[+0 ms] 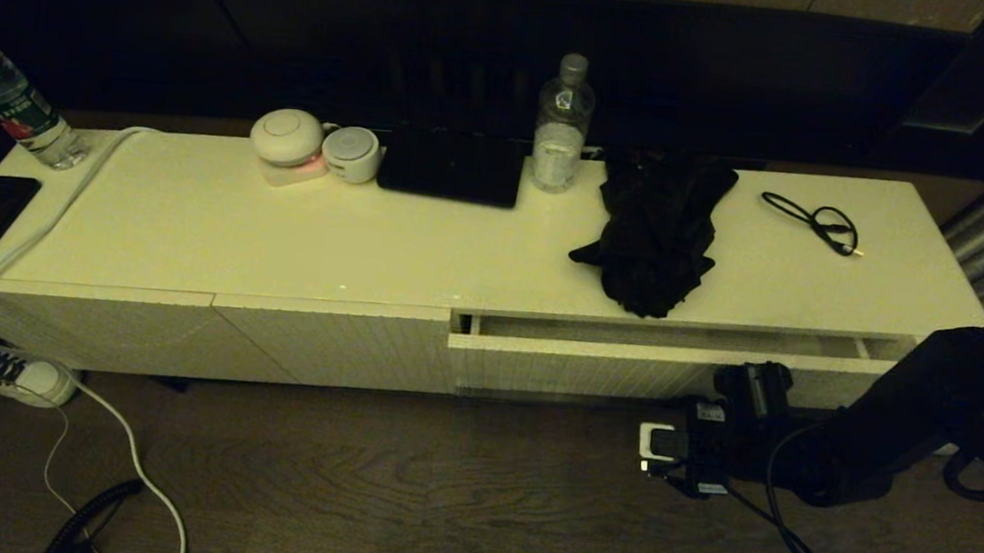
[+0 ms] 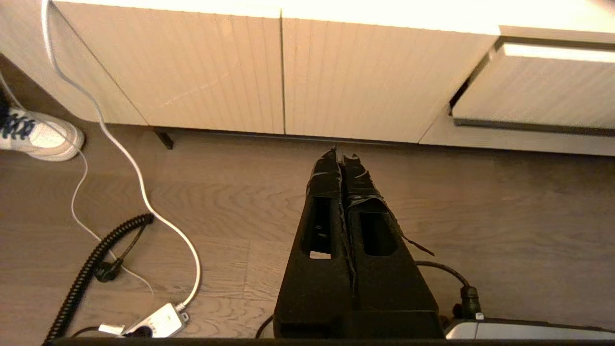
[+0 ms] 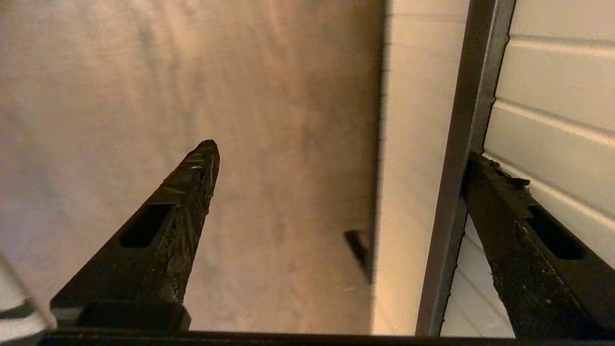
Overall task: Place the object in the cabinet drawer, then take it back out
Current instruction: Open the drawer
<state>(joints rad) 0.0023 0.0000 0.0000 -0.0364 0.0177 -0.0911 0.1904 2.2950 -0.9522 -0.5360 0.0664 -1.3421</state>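
The umbrella was seen lying bunched on the cabinet top, near its front edge and just behind the drawer, which was pulled slightly out, its pale interior showing as a narrow slot. The right gripper was held low in front of the drawer with its fingers spread wide and grasping nothing, one finger touching the dark handle strip along the ribbed front. The left gripper was parked above the floor before the cabinet, clenched on nothing.
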